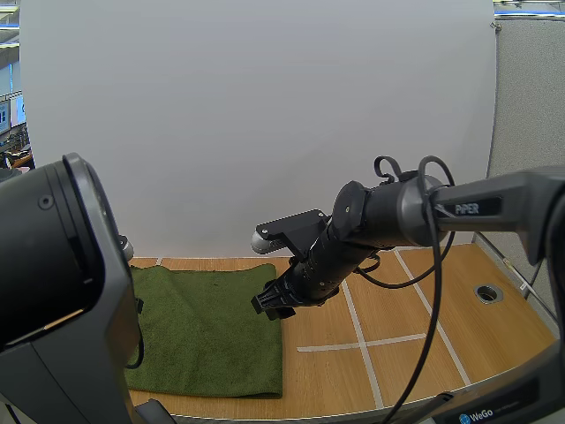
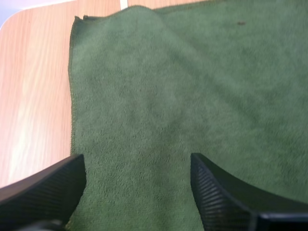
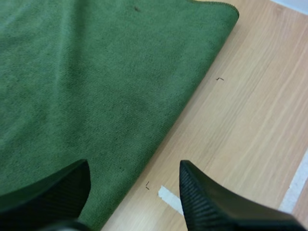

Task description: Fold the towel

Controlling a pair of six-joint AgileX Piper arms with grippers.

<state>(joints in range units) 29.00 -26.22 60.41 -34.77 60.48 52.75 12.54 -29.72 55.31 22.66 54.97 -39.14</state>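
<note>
One green towel [image 1: 207, 327] lies flat on the worktop [image 1: 397, 309], long axis unclear; left hand [image 2: 138, 166] and right hand [image 3: 134, 168] both gape wide over it.

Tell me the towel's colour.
The towel is plain dark green, clearest in the left wrist view.

Green towel [image 1: 207, 331], apparently plain, on pale wood-grain table [image 1: 402, 375].

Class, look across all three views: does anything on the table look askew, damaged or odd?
Nothing much: the green towel lies flat on the table, with only a soft wrinkle near one corner and a small dark speck.
</note>
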